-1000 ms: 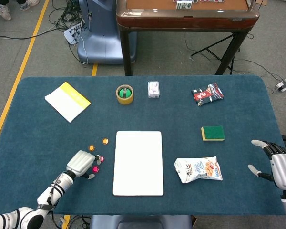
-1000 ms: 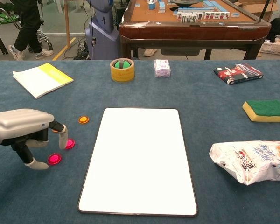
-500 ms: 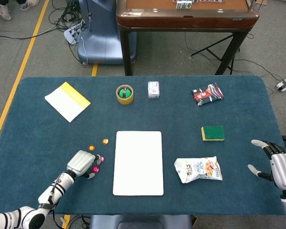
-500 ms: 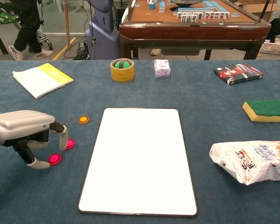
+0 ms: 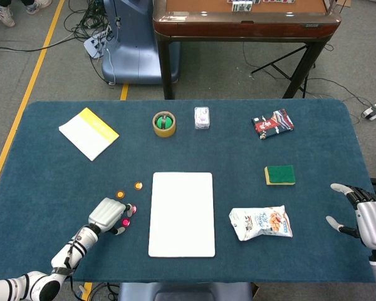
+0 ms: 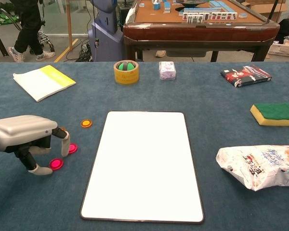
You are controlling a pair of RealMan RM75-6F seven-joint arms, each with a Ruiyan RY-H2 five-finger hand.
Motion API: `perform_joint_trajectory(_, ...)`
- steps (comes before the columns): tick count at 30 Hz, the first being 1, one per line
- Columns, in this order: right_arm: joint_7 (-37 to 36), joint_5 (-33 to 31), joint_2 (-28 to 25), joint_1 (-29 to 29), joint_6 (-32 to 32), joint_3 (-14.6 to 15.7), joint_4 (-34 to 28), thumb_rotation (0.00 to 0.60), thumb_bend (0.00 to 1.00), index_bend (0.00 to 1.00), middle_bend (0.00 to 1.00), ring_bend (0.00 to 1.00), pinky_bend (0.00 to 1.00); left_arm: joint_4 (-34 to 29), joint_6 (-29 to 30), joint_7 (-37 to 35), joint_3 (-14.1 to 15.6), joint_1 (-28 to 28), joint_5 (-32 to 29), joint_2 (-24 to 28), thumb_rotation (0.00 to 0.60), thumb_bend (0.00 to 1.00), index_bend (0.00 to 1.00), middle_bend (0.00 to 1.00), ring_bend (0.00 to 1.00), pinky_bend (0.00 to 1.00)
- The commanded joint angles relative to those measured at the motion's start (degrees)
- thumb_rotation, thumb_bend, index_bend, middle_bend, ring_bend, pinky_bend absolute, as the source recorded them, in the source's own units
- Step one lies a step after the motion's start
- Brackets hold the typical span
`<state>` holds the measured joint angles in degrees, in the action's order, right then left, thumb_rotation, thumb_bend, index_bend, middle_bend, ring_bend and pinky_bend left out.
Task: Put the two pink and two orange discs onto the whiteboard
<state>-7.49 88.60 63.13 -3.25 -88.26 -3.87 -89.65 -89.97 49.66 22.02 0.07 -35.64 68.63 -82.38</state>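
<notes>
The whiteboard (image 6: 143,163) lies flat at the table's front centre, also seen as the whiteboard (image 5: 182,214). One orange disc (image 6: 86,123) sits just off its left edge, and a second orange disc (image 5: 120,194) lies further left. Two pink discs (image 6: 72,148) (image 6: 56,164) rest on the cloth nearer the front. My left hand (image 6: 26,134) hovers low over them with its fingers (image 6: 65,144) pointing down. The thumb tip is beside the nearer pink disc, and the hand holds nothing. My right hand (image 5: 363,216) stays at the table's right edge with its fingers spread and empty.
A snack bag (image 6: 260,166) lies right of the whiteboard, with a green-and-yellow sponge (image 6: 274,114) behind it. At the back are a yellow-and-white booklet (image 6: 43,82), a tape roll (image 6: 126,71), a small packet (image 6: 167,70) and a dark packet (image 6: 245,75).
My left hand has sunk slightly toward the cloth over the pink discs. The discs and my right hand have not moved.
</notes>
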Motion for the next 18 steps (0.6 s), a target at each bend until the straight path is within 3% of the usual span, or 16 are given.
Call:
perform_joint_trajectory(1, 0.01, -0.02, 0.01, -0.01, 0.04, 0.00, 0.00, 0.600, 0.00, 0.28, 0.34, 0.31, 0.40, 0.12, 0.08, 0.03, 0.10, -0.01, -0.12, -0.08, 0.600, 0.25, 0.55, 1.00, 1.00, 1.00)
perform_joint_trajectory(18, 0.06, -0.19, -0.02, -0.06, 0.23, -0.04, -0.05, 0.600, 0.00, 0.28, 0.34, 0.31, 0.40, 0.92, 0.53, -0.04, 0.68, -0.10, -0.08, -0.68, 0.600, 0.26, 0.58, 1.00, 1.00, 1.00)
